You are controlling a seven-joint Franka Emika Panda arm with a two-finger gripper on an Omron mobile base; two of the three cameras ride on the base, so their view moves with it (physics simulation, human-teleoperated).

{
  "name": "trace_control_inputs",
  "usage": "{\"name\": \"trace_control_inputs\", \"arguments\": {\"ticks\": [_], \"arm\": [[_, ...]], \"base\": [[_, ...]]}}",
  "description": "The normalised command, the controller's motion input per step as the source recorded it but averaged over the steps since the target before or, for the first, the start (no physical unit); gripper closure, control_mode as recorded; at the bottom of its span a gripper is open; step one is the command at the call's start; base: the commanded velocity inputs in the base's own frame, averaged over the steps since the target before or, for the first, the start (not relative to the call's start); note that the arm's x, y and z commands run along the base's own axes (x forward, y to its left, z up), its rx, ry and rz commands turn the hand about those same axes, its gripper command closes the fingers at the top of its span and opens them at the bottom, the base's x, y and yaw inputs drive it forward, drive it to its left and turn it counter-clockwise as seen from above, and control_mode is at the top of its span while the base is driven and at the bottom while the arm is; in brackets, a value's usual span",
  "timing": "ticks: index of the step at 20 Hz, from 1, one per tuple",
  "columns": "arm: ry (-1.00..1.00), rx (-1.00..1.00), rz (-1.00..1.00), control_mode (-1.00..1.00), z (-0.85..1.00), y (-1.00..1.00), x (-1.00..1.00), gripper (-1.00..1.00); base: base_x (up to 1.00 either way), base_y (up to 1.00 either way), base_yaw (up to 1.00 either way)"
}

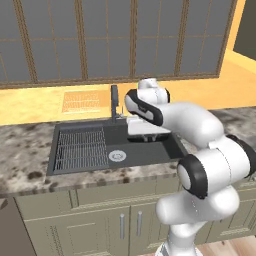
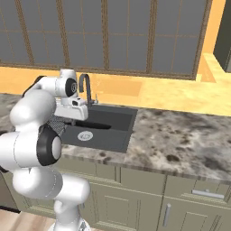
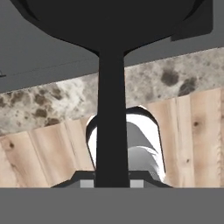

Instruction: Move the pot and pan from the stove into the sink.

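The pan [image 3: 109, 22] is matte black, and its long thin handle [image 3: 111, 122] runs straight up the hand view from between my fingertips. My gripper [image 3: 111, 183] is shut on that handle. In the left base view my gripper [image 1: 144, 135] hangs low over the right part of the sink [image 1: 155, 152], a dark grey basin with a ribbed grid [image 1: 80, 147] and a round silver drain [image 1: 117, 156]. In the right base view my gripper [image 2: 75, 117] sits beside the faucet [image 2: 85, 88], above the sink [image 2: 118, 135]. The pot and the stove are out of view.
A speckled stone counter [image 2: 180, 140] stretches to the right of the basin and also lies to its left [image 1: 25, 155]. The tall grey faucet [image 1: 114, 102] stands at the back rim, close to my wrist. Cabinet doors [image 1: 100, 225] run below the counter. Windows line the back wall.
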Motion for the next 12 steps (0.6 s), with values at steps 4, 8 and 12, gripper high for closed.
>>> {"name": "trace_control_inputs", "arguments": {"ticks": [4, 8, 12], "arm": [[-0.09, 0.0, 0.02, -1.0, -0.23, -0.05, 0.0, 1.0], [-0.16, 0.0, 0.04, -1.0, -0.3, -0.13, -0.13, 1.0], [-0.2, 0.0, 0.06, -1.0, -0.2, -0.16, -0.13, 1.0]], "base": [[0.0, 0.0, 0.0], [0.0, 0.0, 0.0], [0.0, 0.0, 0.0]]}}
